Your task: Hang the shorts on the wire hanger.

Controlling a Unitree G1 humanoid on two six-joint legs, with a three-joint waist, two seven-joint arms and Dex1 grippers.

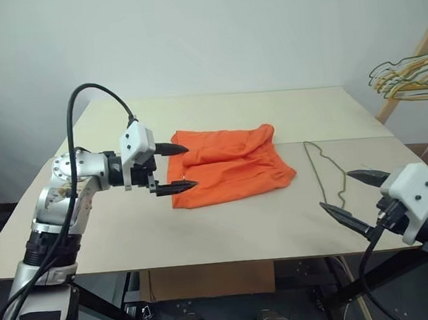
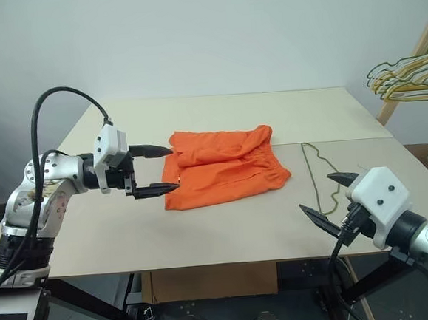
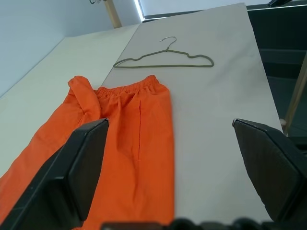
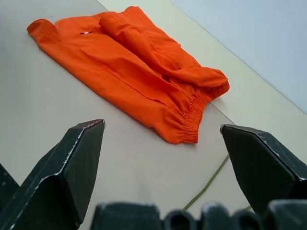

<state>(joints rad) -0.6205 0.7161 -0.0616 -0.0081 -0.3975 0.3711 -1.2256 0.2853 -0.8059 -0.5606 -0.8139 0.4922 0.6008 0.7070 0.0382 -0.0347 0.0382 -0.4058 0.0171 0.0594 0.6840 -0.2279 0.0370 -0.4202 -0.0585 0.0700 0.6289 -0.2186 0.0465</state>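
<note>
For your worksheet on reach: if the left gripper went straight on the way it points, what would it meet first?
Hard to say whether it would meet the shorts or pass over them: the left gripper, jaws open, is raised clear of the table near their leg end, but its height above them is unclear.

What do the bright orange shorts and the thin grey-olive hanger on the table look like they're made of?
The bright orange shorts look like soft matte woven fabric: they crease, fold and gather at the waistband. The thin grey-olive hanger seems to be bent metal wire, dull rather than shiny, possibly coated.

Soft, even light fills the scene, with faint shadows and no glare. The table (image 1: 226,226) reads sharp; the near black fingers (image 3: 81,163) blur in the wrist views.
</note>
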